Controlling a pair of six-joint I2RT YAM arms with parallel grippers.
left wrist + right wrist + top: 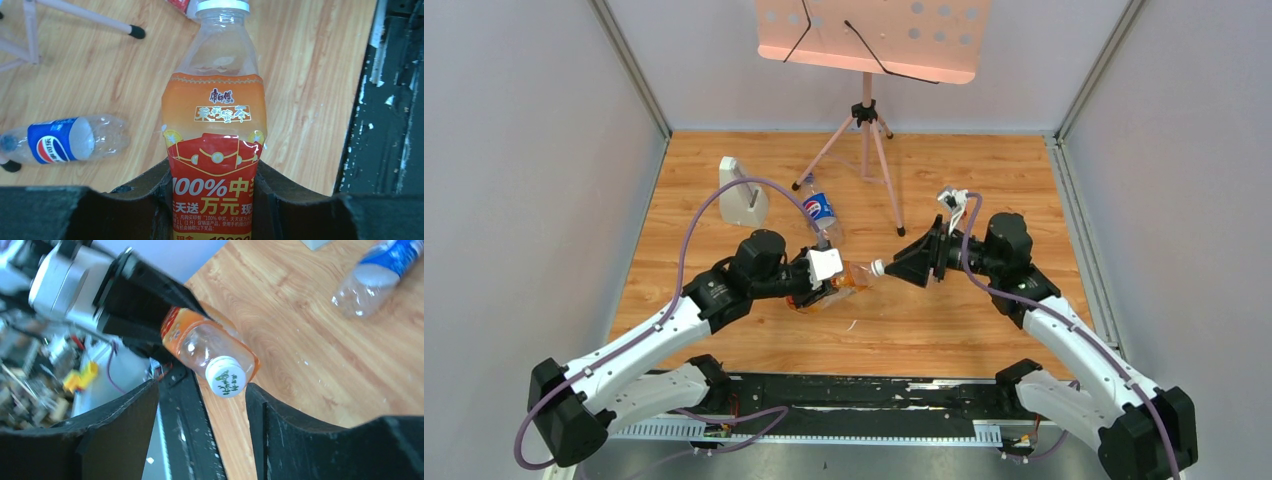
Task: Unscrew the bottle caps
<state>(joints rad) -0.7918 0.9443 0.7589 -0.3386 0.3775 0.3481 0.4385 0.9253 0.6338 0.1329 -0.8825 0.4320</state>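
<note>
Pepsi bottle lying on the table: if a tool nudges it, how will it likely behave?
The Pepsi bottle lies on its side on the smooth wooden table, so it would probably roll. It looks empty, so likely light. Its thin clear walls may dent under a squeeze.

Squat bottle (846, 280) mid-worktop (944, 320), in left hand (820, 284). Its cap (877, 267) points to 3 o'clock, at right hand (902, 265). Pepsi bottle (820, 212) lies at 12 o'clock, block (742, 195) at 10, tripod (865, 150) behind at 1.
</note>
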